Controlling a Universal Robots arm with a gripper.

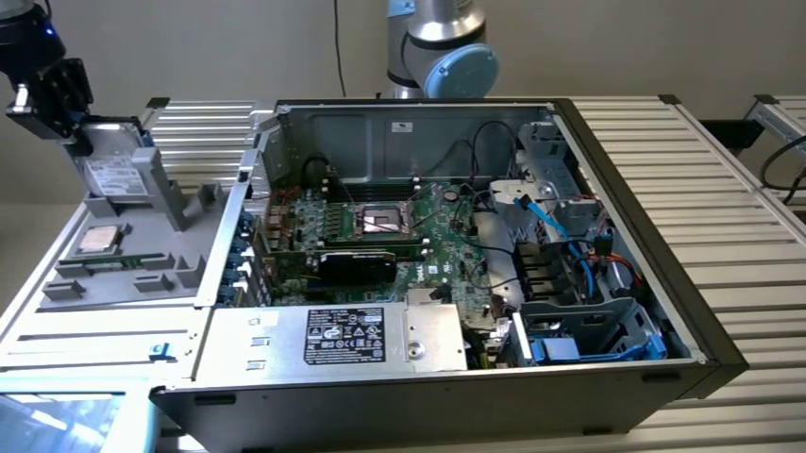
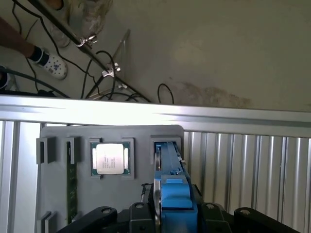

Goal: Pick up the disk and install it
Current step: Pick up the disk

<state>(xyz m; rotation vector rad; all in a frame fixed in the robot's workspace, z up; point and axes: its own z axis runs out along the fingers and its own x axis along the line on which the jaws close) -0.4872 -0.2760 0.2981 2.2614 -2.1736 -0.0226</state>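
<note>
The disk (image 1: 116,170) stands on edge in a slot of the grey holder tray (image 1: 139,274) at the exterior view's left, silver with a white label. My gripper (image 1: 74,140) hangs over its upper end. In the wrist view the disk's blue carrier edge (image 2: 170,170) runs down into the slot of the holder tray (image 2: 112,199). The black jaws of my gripper (image 2: 172,211) sit tight against both sides of the carrier, shut on the disk.
A small square CPU chip (image 1: 98,241) (image 2: 111,159) lies in the same tray beside the disk. The open computer case (image 1: 629,142) lies to the exterior view's right, with blue-cabled drive bays (image 1: 592,330). Floor cables (image 2: 104,73) and a person's shoe (image 2: 51,68) lie beyond the table edge.
</note>
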